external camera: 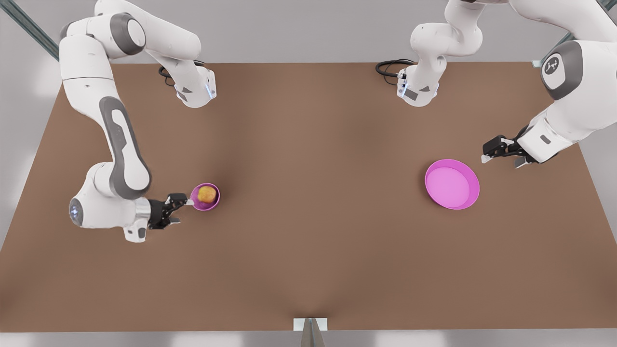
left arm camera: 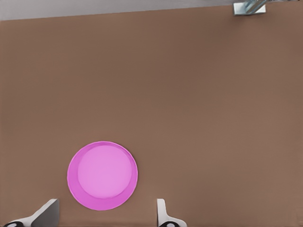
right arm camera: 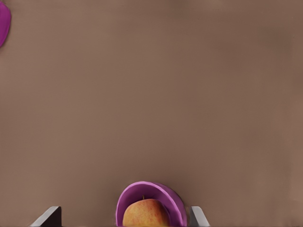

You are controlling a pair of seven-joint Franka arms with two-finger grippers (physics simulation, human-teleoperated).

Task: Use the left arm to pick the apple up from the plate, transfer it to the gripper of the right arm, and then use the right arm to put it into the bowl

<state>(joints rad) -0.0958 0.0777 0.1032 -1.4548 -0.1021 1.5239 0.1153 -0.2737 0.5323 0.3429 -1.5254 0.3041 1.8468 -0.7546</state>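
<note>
Brown table (external camera: 308, 217) stretches across the scene beneath two white robot arms. On the front view's left, a yellow-orange apple (external camera: 207, 193) sits inside a small deep pink bowl (external camera: 213, 203). The right tool (external camera: 174, 210), on the arm with a silver wrist ring, sits just beside that bowl, its fingers (right arm camera: 199, 216) spread apart on either side of it. Well apart, on the front view's right, lies a wide flat pink plate (external camera: 452, 184). The left tool (external camera: 501, 155) hovers near the plate's far edge, its fingers (left arm camera: 162, 213) also apart, gripping nothing
</note>
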